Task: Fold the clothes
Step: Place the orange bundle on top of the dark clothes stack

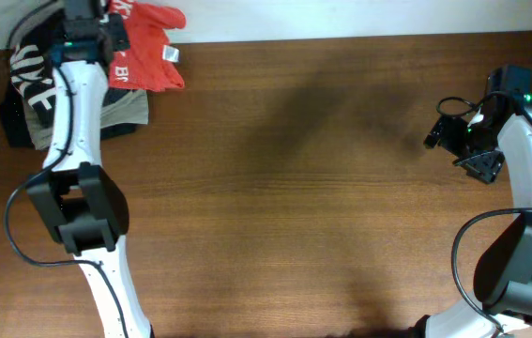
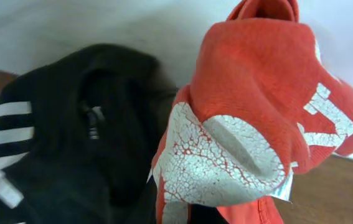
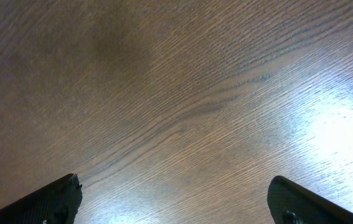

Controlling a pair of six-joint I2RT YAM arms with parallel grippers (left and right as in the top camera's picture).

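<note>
Two arms work at a brown wooden desk (image 1: 294, 188) in the overhead view. The left arm reaches to the far left corner, where the left gripper (image 1: 114, 36) is clenched on the left edge of the red-orange T-shirt (image 1: 153, 42). The shirt hangs from the gripper at the desk's far edge, with a white neck label (image 1: 170, 54) showing. Just beside it, to the left, is a black garment (image 1: 29, 80) with large white letters, and olive-grey folded garments (image 1: 127, 108) lie under the arm. The right gripper (image 1: 458, 150) is well apart, at the right side over bare wood.

The left wrist view is filled by the T-shirt (image 2: 257, 93), bunched and rumpled, its white lettering (image 2: 226, 155) cracked and creased. The black garment (image 2: 70, 124) with white stripes is at its left. The gripper's fingers are hidden here.

The right wrist view shows the right gripper (image 3: 176, 202) released, jaws wide apart above the wood grain of the desk (image 3: 176, 93).
</note>
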